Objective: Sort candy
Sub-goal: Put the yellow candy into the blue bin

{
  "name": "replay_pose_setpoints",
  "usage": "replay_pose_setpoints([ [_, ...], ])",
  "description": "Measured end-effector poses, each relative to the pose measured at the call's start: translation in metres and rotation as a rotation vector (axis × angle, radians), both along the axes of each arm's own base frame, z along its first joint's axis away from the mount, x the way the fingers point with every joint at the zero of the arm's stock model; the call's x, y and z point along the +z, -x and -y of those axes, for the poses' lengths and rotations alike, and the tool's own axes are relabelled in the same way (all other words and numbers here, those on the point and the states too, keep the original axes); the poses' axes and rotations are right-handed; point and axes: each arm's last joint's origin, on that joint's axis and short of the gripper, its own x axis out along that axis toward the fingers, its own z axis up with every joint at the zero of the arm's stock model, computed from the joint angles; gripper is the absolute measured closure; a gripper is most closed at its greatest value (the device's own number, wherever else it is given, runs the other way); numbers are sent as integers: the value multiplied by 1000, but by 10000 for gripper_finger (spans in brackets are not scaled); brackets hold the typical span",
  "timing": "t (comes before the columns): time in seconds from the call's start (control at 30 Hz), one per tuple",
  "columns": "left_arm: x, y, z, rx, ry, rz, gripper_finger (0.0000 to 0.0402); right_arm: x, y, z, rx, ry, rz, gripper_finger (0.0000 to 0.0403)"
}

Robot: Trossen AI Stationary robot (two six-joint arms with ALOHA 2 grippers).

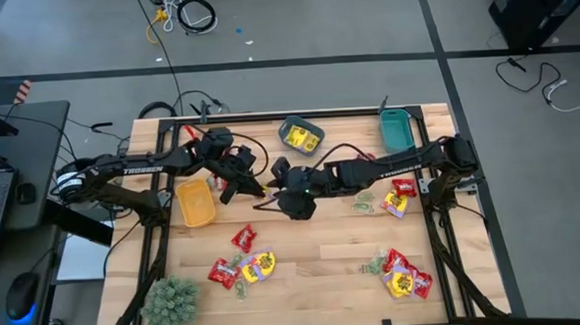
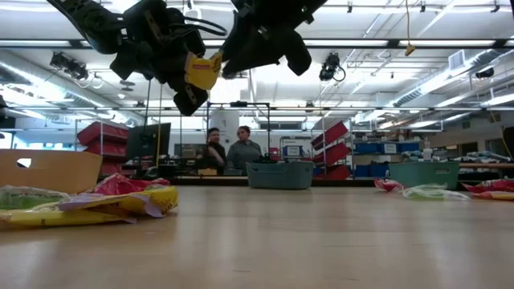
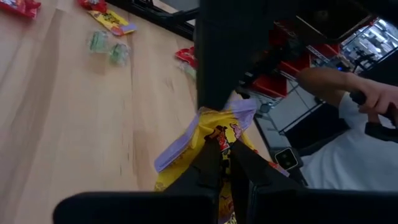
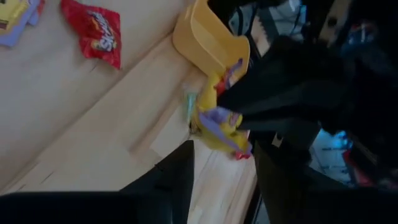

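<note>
Evidently early: the left gripper (image 3: 221,165) is clamped on one yellow packet (image 3: 211,134) (held aloft). The right gripper (image 4: 224,168) stands apart nearby, and most candy (image 1: 241,266) lies unsorted on the table (image 1: 314,264).

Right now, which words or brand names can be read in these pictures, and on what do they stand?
"Skittles": on the red packet, right wrist view.
"TROSSEN": on the left arm, high view.
Print on the yellow packet in the left gripper: too blurred to read.

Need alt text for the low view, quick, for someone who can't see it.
Above a wooden table, the left gripper holds a yellow candy packet in the air, with the right gripper beside it. More candy packets lie nearby; two people sit behind.
</note>
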Motion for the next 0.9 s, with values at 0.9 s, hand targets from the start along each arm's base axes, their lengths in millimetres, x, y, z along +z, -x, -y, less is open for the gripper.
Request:
replay_pose_setpoints([
  [0.9,4,-2,-5,118,-240,79,254,-5,1,10,-165,-75,-8,402],
])
